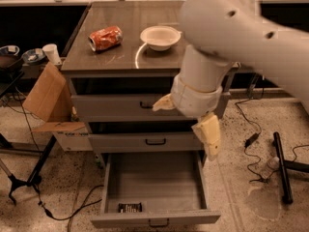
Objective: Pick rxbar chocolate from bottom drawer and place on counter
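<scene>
– Well, where does the chocolate bar [129, 207] lie?
– At the front of the open bottom drawer [154, 180], left of centre. The gripper [186, 120] hangs above, fingers [208, 137] spread and empty; it should descend leftward and toward the drawer's front, clear of the front wall.

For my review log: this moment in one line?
gripper: open, empty, over open bottom drawer | rxbar chocolate: drawer front-left | counter: no bar yet

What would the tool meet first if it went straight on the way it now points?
The tool, in front of the middle drawer, points down. It would probably first meet the right wall or floor of the bottom drawer; depth is unclear.
</scene>
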Robot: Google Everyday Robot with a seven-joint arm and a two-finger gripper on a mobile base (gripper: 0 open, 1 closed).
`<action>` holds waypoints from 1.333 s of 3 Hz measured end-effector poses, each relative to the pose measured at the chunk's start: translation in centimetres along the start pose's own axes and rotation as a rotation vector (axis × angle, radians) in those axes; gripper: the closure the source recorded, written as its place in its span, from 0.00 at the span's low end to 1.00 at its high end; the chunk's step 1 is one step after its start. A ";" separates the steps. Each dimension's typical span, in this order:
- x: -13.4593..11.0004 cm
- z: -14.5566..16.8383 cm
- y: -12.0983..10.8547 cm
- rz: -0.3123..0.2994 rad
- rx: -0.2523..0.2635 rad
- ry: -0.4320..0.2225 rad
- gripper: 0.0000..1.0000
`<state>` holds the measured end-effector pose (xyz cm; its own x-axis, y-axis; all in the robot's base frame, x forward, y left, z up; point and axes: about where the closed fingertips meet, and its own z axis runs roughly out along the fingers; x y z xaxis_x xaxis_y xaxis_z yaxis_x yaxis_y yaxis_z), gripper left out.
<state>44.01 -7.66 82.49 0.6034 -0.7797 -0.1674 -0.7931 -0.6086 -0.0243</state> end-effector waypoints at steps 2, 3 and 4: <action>-2.1 10.9 -0.8 -0.316 -0.027 -0.079 0.00; -3.9 15.0 -1.4 -0.339 0.049 -0.116 0.00; -6.0 18.3 -3.6 -0.316 0.138 -0.158 0.00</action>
<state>41.76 1.93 65.51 0.8085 -0.5179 -0.2796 -0.5801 -0.7813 -0.2302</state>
